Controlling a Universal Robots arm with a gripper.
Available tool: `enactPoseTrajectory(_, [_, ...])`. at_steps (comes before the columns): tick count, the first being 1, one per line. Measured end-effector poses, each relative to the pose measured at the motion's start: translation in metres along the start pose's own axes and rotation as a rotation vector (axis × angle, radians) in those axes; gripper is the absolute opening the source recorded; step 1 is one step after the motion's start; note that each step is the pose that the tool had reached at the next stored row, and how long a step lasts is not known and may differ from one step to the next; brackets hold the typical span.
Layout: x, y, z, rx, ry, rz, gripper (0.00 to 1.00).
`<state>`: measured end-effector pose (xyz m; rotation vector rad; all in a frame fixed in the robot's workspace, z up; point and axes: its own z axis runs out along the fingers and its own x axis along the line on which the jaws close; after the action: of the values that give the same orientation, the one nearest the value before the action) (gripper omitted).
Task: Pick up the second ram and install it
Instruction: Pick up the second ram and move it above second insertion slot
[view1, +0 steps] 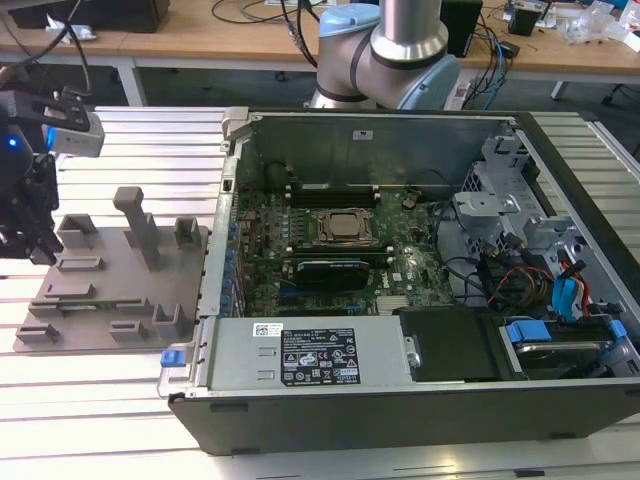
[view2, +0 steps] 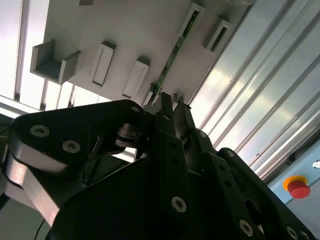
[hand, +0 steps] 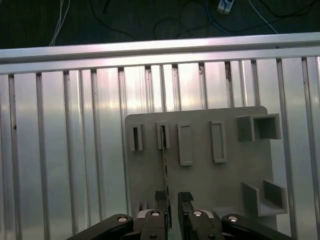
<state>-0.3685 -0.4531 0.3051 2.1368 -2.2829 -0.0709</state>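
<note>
Although the second ram (hand: 164, 160) showed edge-on as only a thin green line, its chips hidden, it ran straight out from the claw (hand: 173, 197), upright on the grey holder plate (hand: 225, 185). Its near end sat just beside one of the fingers (hand: 161, 201), which stood parted, gripping nothing; whether they touched was unclear. A ribbed aluminium table (hand: 60, 150) lay beneath the claw, and the open computer case (view1: 400, 420) was well apart from it.

In the first wrist view the claw (hand: 173, 196) hides one end of the second ram (hand: 164, 165).
</note>
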Motion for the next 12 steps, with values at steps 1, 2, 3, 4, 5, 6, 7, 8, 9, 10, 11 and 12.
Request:
enactPoseTrajectory(1, [0.0,-0.0001,0.0016,0.0001,0.0,0.0,0.24])
enactPoseTrajectory(2, [0.0001,-0.0001,0.0026,0.0,0.0,0.0,0.24])
enactPoseTrajectory(3, [0.0001,-0.0002,0.0047,0.0001,-0.0001,0.0,0.24])
enactPoseTrajectory(4, [0.0002,-0.0003,0.0071,0.0,0.0,0.0,0.24])
enactPoseTrajectory(5, [0.0002,-0.0004,0.0093,0.0,0.0,0.0,0.24])
enactPoseTrajectory(6, [0.0002,-0.0004,0.0105,0.0,0.0,0.0,0.24])
enactPoseTrajectory(7, [0.0003,-0.0005,0.0128,0.0,0.0,0.0,0.24])
enactPoseTrajectory(8, [0.0003,-0.0007,0.0165,0.0,0.0,0.0,0.24])
enactPoseTrajectory(9, [0.0004,-0.0008,0.0191,0.0,0.0001,0.0,0.24])
enactPoseTrajectory(10, [0.0004,-0.0009,0.0205,0.0001,0.0,0.0,0.24])
enactPoseTrajectory(11, [0.0005,-0.0009,0.0218,0.0001,0.0,0.0,0.24])
enactPoseTrajectory(12, [0.0005,-0.0009,0.0226,0.0,0.0,0.0,0.24])
